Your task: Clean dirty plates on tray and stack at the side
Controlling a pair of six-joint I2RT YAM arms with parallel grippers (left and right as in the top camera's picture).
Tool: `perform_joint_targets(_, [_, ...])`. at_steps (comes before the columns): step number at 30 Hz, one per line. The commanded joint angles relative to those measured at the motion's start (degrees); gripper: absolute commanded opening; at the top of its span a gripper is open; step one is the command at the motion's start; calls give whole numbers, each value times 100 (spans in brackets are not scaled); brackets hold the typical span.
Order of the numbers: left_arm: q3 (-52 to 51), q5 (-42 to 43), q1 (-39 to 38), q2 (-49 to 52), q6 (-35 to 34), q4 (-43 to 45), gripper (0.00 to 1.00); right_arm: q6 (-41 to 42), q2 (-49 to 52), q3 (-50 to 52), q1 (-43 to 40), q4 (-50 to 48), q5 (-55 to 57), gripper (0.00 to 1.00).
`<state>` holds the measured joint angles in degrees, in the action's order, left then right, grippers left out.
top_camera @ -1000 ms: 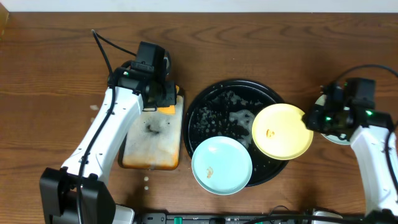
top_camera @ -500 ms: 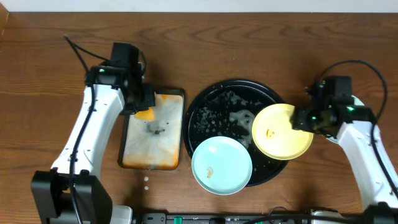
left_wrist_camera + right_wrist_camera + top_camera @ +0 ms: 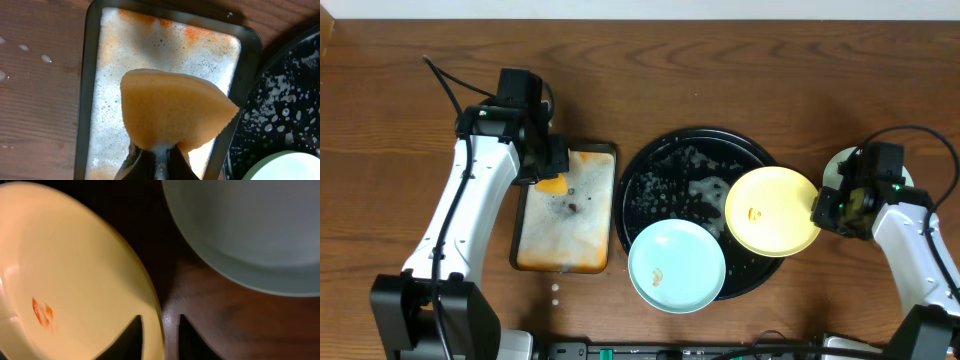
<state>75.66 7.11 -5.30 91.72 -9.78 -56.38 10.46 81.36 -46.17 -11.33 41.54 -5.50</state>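
Overhead: the left pincer clamps an orange sponge above the foamy pan. The yellow plate and a blue plate lie on the tray, overhanging its rim.
Left wrist: the sponge is squeezed between closed fingers.
Right wrist: the right pincer straddles the yellow plate's rim; whether it grips cannot be told.

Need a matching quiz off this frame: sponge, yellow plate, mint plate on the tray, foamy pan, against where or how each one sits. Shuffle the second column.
1. sponge
2. yellow plate
3. mint plate on the tray
4. metal pan

A. overhangs the tray's edge at the bottom of the overhead view
B. rim between the fingers of the right pincer
C. left of the tray, filled with foam
D. clamped in the left pincer, above the pan

Pairs: 1-D, 2-B, 3-A, 4-C
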Motion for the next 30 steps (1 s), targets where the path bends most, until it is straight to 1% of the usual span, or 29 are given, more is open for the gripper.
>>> perform_joint_targets(1, [33,-70,11,-17,118,-13,8,155,20,291,28,-247,-238,9])
perform_joint_targets(2, [33,-70,11,-17,118,-15,8,170,20,372,31,-407,-413,2])
perform_joint_targets(3, [33,-70,11,-17,118,-15,8,166,20,380,39,-459,-581,1])
perform_joint_targets(9, [33,-70,11,-17,118,-11,8,225,-37,363,225,-715,-1467,1])
perform_joint_targets(15, [33,-68,11,-17,116,-11,8,278,-37,365,658,-1226,-1547,1])
perform_joint_targets(17, [33,-68,9,-17,118,-11,8,356,-35,365,879,-1384,-1434,1])
perform_joint_targets(20, [33,-68,9,-17,118,-11,8,737,-35,365,1283,-1523,-876,1])
perform_joint_targets(24, [33,-63,9,-17,118,-11,8,776,-15,365,1773,-1591,66,1])
perform_joint_targets(28, [33,85,9,-17,271,31,7,778,109,365,2063,-1694,431,1])
perform_joint_targets(30, [33,127,9,-17,269,46,8,955,273,365,2227,-1799,678,1])
